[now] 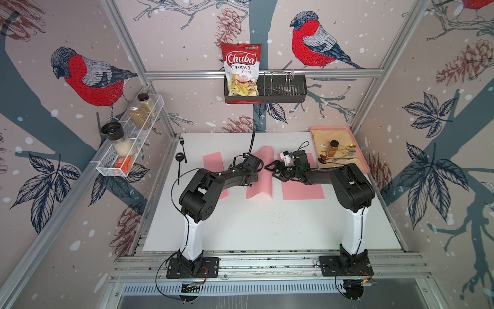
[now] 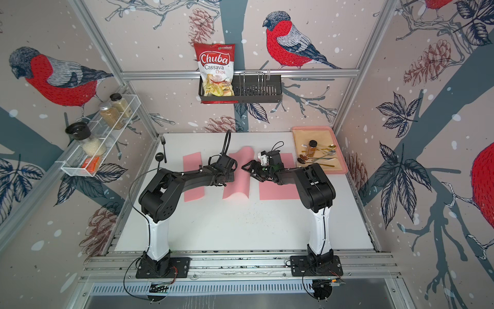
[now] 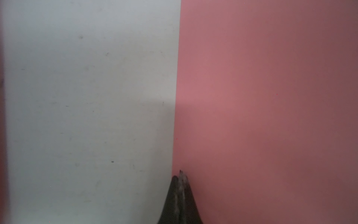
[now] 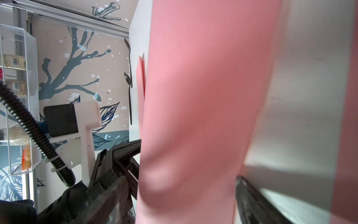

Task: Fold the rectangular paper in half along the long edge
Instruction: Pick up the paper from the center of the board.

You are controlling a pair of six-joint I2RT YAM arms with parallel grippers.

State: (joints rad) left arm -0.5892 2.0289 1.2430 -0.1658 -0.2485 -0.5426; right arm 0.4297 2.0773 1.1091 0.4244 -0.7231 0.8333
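Three pink sheets lie on the white table [image 1: 267, 227]. The middle one, the rectangular paper [image 1: 259, 187], curls upward between a flat sheet [image 1: 212, 163] and another sheet [image 1: 302, 191]. The left gripper [image 3: 180, 176] is closed at its edge; pinching or pressing, I cannot tell. The right gripper [image 1: 272, 174] is spread wide beside the curl, gripping nothing. A bag [image 1: 242, 69] behind reads "Chuba Cassava Chips".

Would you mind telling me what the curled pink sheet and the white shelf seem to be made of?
Curled pink sheet: likely thin matte paper; it arches softly, no glare. White shelf: seemingly painted wire mesh; jars show through its grid.
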